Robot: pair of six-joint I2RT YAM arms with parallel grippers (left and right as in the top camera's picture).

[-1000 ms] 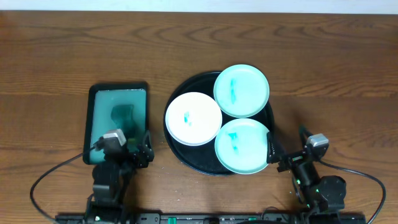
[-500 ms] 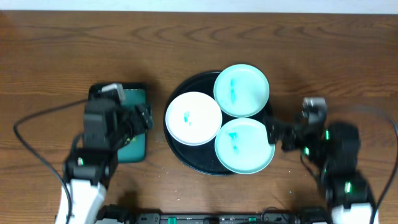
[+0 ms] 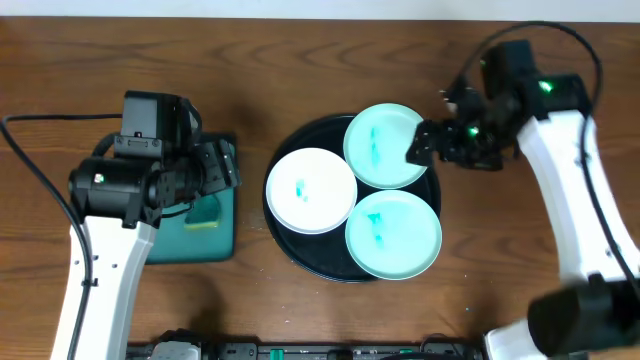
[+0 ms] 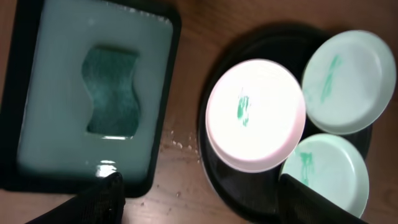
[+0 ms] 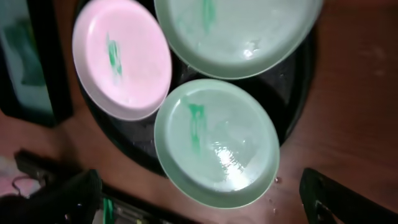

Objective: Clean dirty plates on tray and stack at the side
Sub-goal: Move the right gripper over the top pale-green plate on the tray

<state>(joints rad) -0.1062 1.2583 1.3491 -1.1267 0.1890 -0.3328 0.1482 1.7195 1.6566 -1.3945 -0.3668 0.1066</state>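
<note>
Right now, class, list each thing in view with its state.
white plate, teal smear, on round black tray
far mint plate, smeared, on tray
near mint plate, smeared, on tray
round black tray, holds three plates
sponge, lying in rectangular tray
left gripper, open, empty
right gripper, open, empty

The left robot arm (image 3: 98, 285) and right robot arm (image 3: 572, 190) are white tubes with blocky black tops and thin black cables (image 3: 28, 165).

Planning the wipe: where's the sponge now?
Left wrist view: the sponge lies in the rectangular green tray, table's left side, left of the round black tray.
</note>
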